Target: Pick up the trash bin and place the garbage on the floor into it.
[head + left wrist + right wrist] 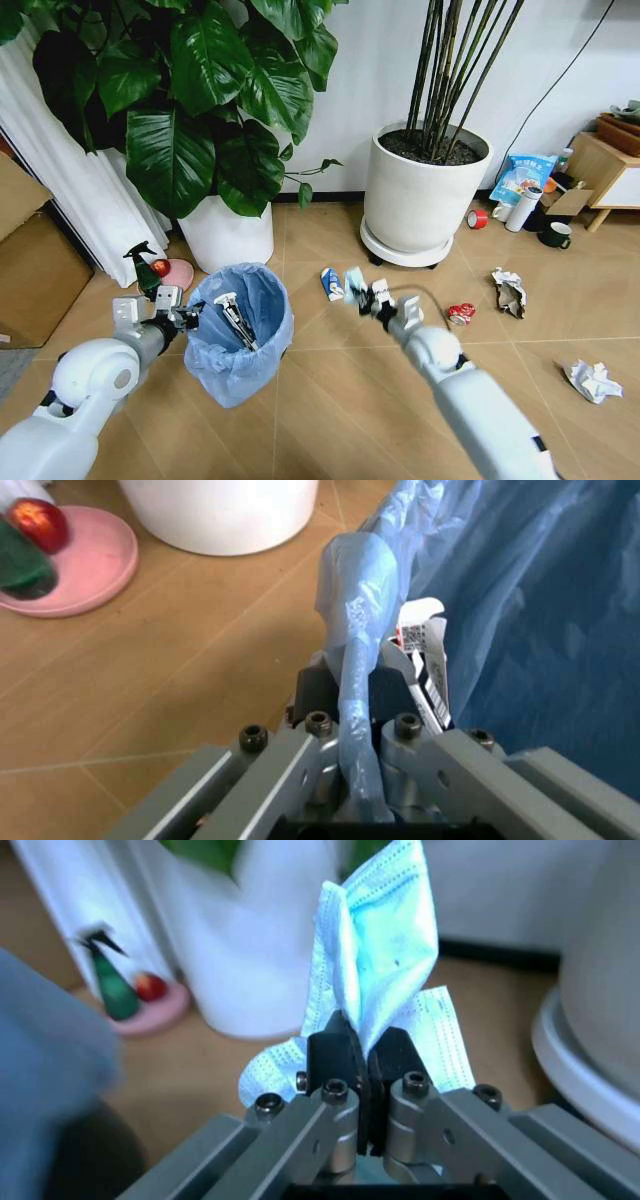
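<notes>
**Pale-blue mask and bin rim, each held in a hand**

Pale-blue pleated face mask (375,952) pinched between the closed pads of the right hand (366,1046), standing up from the fingers; in the head view, right hand (372,296) raised above the floor just right of the trash bin (240,335). Left hand (352,686) clamped shut on the bag-wrapped rim of the trash bin, light-blue liner folded over the gripped edge; bin held at the left side, tilted, with a white printed wrapper (232,318) inside. Blue-white carton (331,284) on the tiles between bin and right hand. Crushed red can (461,314) farther right, crumpled paper wad (509,291) beyond it, second paper wad (592,380) nearer the right edge. Leafy plant in white pot (227,235) behind the bin; larger white pot (420,195) on a wheeled tray behind the right hand.
</notes>
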You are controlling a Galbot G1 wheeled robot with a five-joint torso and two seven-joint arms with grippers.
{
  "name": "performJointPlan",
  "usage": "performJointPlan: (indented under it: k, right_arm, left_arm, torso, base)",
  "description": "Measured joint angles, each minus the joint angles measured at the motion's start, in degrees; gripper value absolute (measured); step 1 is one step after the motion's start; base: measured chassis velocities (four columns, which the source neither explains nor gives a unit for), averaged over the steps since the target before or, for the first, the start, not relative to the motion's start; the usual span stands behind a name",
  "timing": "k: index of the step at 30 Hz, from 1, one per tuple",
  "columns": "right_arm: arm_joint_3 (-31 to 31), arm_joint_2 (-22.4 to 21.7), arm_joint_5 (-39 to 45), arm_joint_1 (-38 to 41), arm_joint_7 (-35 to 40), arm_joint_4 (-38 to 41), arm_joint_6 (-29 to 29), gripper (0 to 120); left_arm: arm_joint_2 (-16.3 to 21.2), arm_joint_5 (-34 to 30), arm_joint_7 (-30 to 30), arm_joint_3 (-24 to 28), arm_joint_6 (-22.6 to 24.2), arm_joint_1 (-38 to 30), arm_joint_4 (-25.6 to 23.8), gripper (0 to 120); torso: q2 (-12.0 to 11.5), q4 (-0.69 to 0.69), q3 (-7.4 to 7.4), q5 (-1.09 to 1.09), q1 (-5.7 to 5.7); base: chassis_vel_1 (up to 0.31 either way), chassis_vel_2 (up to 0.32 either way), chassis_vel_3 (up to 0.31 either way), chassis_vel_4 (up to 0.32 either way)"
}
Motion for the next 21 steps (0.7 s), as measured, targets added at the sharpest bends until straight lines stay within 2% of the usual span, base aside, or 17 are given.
performJointPlan:
  k: [4,7,9,10,13,18,21]
  right_arm:
    - [-3.7,-2.5,2.8,2.5,2.8,5.5,-0.5,0]
    - [-6.7,-2.7,4.9,4.2,4.8,8.1,-1.1,0]
    - [-11.1,-2.2,7.6,6.8,6.3,10.5,-2.0,0]
    - [-11.1,-2.2,7.6,6.8,6.3,10.5,-2.0,0]
    - [-17.7,-1.0,11.4,10.7,7.6,11.9,-3.0,0]
    - [-24.4,0.1,15.0,14.1,8.0,12.1,-3.8,0]
    - [-26.3,0.0,15.4,14.8,7.9,12.0,-4.9,0]
  left_arm:
    - [0.1,0.0,1.1,1.3,0.1,-0.7,0.2,0]
    - [0.1,0.0,1.7,2.3,0.1,-1.4,0.3,0]
    - [0.1,0.1,2.0,3.8,0.1,-2.5,0.5,0]
    - [0.1,0.1,2.0,3.8,0.1,-2.5,0.5,0]
    - [0.1,0.1,1.7,4.3,0.1,-3.1,0.5,0]
    - [0.0,-0.2,1.0,4.3,0.1,-3.6,0.4,0]
    - [0.0,-0.3,0.9,4.3,0.1,-3.8,0.5,0]
  torso:
    - [0.0,0.0,0.0,-0.02,0.0]
    - [0.0,0.01,0.0,0.0,0.0]
    - [0.0,0.01,0.0,-0.01,0.0]
    - [0.0,0.01,0.0,-0.01,0.0]
    - [0.0,0.01,-0.01,-0.02,0.0]
    - [0.0,0.03,0.0,-0.02,0.0]
    - [0.0,0.02,0.0,-0.02,0.0]
  base:
    - [0.0,0.0,0.0,0.0]
    - [0.0,0.0,0.0,0.0]
    - [0.0,0.0,0.0,0.0]
    - [0.0,0.0,0.0,0.0]
    - [0.0,0.0,0.0,0.0]
    - [0.0,0.0,0.0,0.0]
    - [0.0,0.0,0.0,0.0]
